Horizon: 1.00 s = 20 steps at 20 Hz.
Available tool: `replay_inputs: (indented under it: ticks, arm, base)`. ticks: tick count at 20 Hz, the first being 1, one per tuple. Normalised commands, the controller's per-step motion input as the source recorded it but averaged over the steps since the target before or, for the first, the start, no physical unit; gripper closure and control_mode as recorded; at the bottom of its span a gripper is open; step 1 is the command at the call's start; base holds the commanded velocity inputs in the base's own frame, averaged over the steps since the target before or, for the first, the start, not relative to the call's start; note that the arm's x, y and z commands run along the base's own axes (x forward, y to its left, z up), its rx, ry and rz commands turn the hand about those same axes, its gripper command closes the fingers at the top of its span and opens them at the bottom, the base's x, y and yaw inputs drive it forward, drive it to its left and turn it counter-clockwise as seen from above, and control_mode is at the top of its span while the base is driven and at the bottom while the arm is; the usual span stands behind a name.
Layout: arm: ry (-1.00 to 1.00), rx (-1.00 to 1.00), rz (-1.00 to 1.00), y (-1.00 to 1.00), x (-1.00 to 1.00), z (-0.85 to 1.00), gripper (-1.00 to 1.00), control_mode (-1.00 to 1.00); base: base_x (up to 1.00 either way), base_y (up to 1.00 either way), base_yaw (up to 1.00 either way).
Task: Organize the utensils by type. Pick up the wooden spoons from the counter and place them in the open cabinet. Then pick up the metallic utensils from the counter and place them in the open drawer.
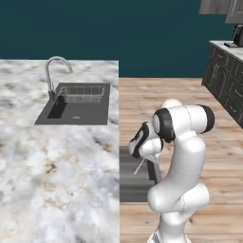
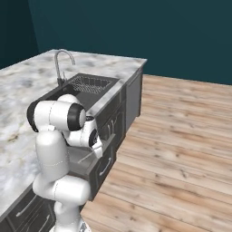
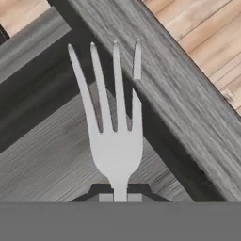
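My gripper (image 3: 120,197) is shut on the handle of the silver-grey fork (image 3: 115,141), whose tines point away from the hand. Below the fork lies the open drawer (image 3: 42,160), with its grey wood-grain floor and dark front wall. From the left base view, the fork (image 1: 139,167) hangs as a thin pale sliver under the gripper (image 1: 148,160), above the drawer (image 1: 130,185) that juts out of the counter (image 1: 57,166). On the other side, the gripper (image 2: 96,152) hovers over the drawer (image 2: 84,165). The wooden spoons are out of view.
A sink (image 1: 76,114) with a curved faucet (image 1: 54,71) and a wire rack (image 1: 81,92) is set into the marble counter (image 2: 18,113). Wooden floor (image 2: 172,149) spreads to the right. Dark cabinets (image 1: 225,80) stand far right, with wall cabinets (image 1: 220,7) above.
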Motion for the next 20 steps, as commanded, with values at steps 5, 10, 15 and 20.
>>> replay_inputs:
  ticks: [5, 10, 15, 20]
  arm:
    - [0.00, 0.00, -0.02, -0.50, -0.02, -0.57, 1.00, -1.00]
    - [0.00, 0.00, -0.04, -0.59, -0.06, -0.58, 1.00, -1.00]
    - [-0.03, 0.00, -0.04, -0.59, -0.06, -0.57, 1.00, -1.00]
    - [-0.10, 0.00, -0.04, -0.48, -0.07, -0.49, 1.00, -1.00]
  base:
    - [0.00, 0.00, 0.00]
    - [0.00, 0.00, 0.00]
    - [0.00, 0.00, 0.00]
    - [0.00, 0.00, 0.00]
